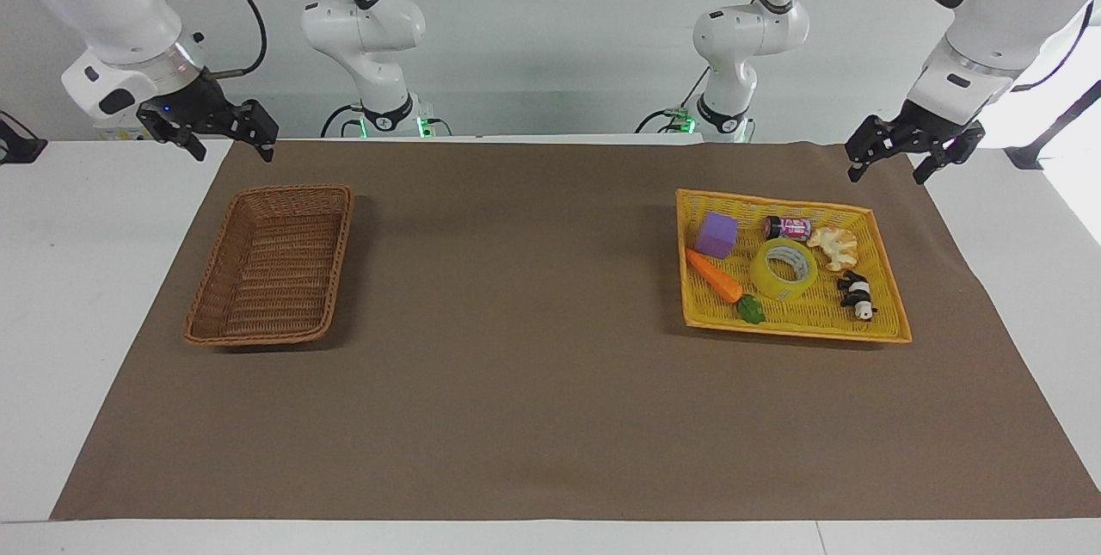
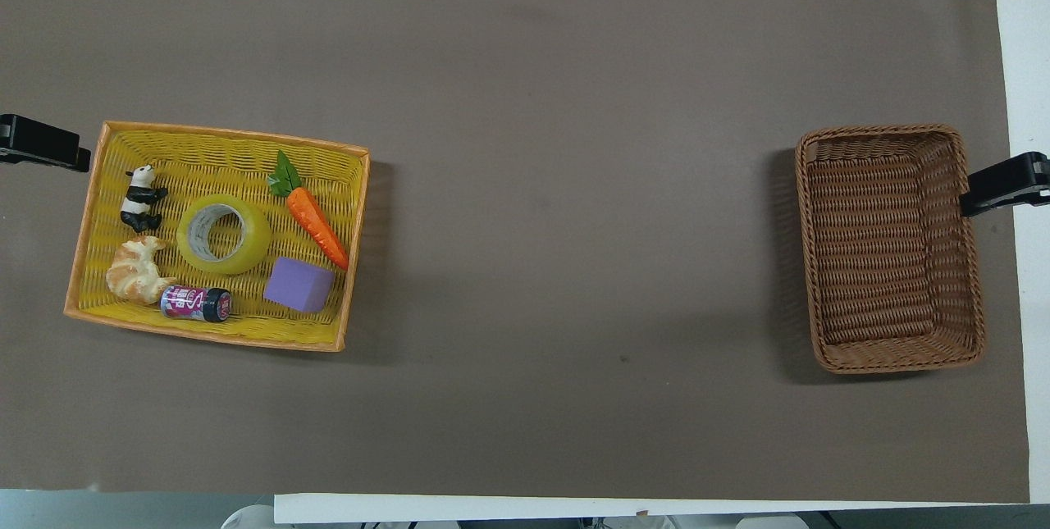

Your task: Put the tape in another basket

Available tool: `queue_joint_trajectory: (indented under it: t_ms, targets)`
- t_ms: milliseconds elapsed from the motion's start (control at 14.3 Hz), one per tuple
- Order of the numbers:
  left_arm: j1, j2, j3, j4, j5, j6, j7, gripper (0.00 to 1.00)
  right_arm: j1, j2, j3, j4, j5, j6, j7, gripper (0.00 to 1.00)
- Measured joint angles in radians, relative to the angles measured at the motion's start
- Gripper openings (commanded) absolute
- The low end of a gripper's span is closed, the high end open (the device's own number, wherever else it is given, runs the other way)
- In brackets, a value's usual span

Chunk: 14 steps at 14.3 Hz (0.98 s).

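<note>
The tape (image 1: pixel 783 269), a yellow translucent roll with a pale core, lies flat in the middle of the yellow mesh tray (image 1: pixel 869 327); it also shows in the overhead view (image 2: pixel 223 234). The brown wicker basket (image 1: pixel 297 190) stands empty toward the right arm's end of the table and shows in the overhead view (image 2: pixel 878 132). My left gripper (image 1: pixel 890 169) hangs open and empty above the mat's corner beside the tray; its tip shows in the overhead view (image 2: pixel 45 143). My right gripper (image 1: pixel 232 151) hangs open and empty above the mat's corner by the basket (image 2: pixel 1005 183).
Around the tape in the tray (image 2: pixel 205 336) lie a toy carrot (image 2: pixel 316 225), a purple cube (image 2: pixel 299 285), a small can (image 2: pixel 195 303), a croissant (image 2: pixel 138 271) and a panda figure (image 2: pixel 141 199). A brown mat (image 2: pixel 574 225) covers the table between tray and basket.
</note>
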Motion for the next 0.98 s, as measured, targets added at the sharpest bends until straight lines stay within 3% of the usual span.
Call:
queue_joint_trajectory:
  t_ms: [488,767,977]
  targets:
    - [0.0,-0.024,0.0,-0.066,0.0,0.009,0.0,0.99,0.0,0.0,0.0,0.0,0.0,0.0,0.0,1.0]
    - [0.003,-0.095,0.003,-0.366,0.0,0.297,0.0,0.99,0.0,0.0,0.0,0.0,0.0,0.0,0.0,1.0]
    - [0.002,-0.082,0.003,-0.526,0.0,0.462,0.0,0.99,0.0,0.0,0.0,0.0,0.0,0.0,0.0,1.0]
